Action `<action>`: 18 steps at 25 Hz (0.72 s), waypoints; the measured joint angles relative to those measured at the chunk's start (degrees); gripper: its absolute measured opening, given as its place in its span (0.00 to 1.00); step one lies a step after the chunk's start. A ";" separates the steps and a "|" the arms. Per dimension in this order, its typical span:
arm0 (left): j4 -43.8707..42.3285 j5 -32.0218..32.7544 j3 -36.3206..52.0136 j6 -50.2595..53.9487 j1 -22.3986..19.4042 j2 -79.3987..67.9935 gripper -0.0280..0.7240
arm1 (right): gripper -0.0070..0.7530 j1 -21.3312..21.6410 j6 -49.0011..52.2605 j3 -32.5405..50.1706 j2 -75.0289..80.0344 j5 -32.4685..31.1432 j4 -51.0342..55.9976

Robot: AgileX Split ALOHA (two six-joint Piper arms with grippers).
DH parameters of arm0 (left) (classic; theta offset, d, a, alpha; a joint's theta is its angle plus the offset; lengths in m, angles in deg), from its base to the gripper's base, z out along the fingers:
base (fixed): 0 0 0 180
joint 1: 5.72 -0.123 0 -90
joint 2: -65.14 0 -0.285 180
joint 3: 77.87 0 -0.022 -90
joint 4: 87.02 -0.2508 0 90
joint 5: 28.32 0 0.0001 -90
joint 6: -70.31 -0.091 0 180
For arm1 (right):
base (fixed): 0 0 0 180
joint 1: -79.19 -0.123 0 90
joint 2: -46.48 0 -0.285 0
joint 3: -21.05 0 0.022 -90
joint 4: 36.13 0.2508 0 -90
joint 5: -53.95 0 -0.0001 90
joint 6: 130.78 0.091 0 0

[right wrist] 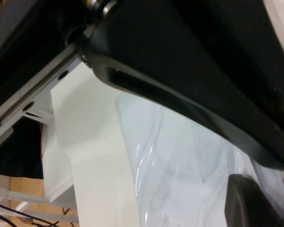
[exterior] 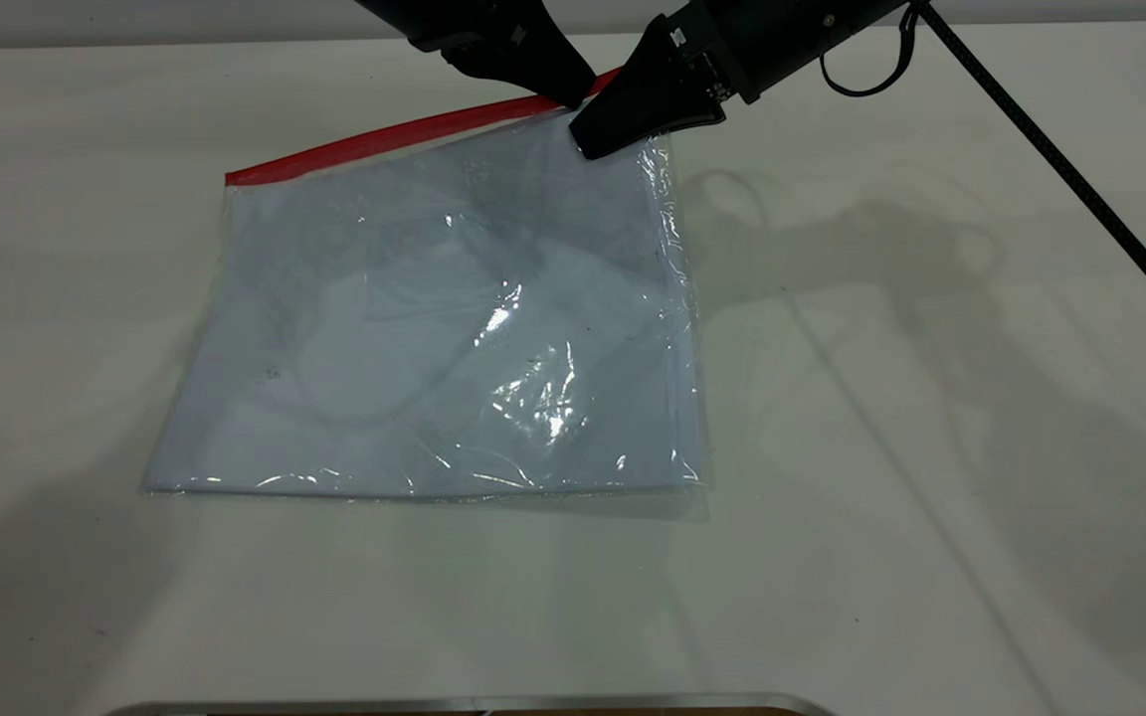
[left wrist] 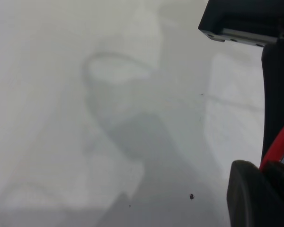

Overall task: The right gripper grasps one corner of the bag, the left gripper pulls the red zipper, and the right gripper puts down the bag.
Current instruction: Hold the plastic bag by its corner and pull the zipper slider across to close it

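The bag (exterior: 434,338) was held with its zipper edge up off the white table (exterior: 931,447), and I'll place everything else off it. Its red zipper (exterior: 374,142) ran along the far long edge, the edge nearest both arms. Both grippers were crowded at one end of that edge, at the corner of the bag (exterior: 633,139) where the red strip meets the crinkly short side.

The right gripper (exterior: 588,144), the one with the looped cable (exterior: 871,70) behind it, had its pointed tip right down on that corner. Its wrist view showed clear plastic between its two black fingers (right wrist: 255,198), so it looked closed onto the corner, pinching the bag. The corner was lifted well off the table.

The left gripper (exterior: 573,94) sat just beside it, on the zipper line. In its own wrist view the red strip (left wrist: 279,144) ran straight into the gap between its fingers (left wrist: 251,194), so I'd say it had clamped narrowly on the zipper, likely at the slider tab, which I couldn't actually see.

So my read: corner grasp done, zipper pull just about to start. Almost the whole red strip was exposed, stretching away from the grippers to the bag's other far corner. Next move would need the left gripper to drag along that edge, keeping level with the strip, while the right one held the corner firm so the bag didn't slide along with it.
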 joint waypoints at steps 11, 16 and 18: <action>2.17 -0.92 -0.33 -2.23 0.01 0.00 0.11 | 0.05 3.35 -0.40 -0.04 0.00 -3.08 2.70; 2.50 -1.07 -0.52 -2.57 -0.79 0.00 0.11 | 0.05 4.22 -0.84 -0.04 0.00 -3.43 3.96; 2.55 -0.92 -0.52 -2.64 -1.23 0.00 0.11 | 0.05 4.49 -0.95 -0.04 0.00 -3.48 4.52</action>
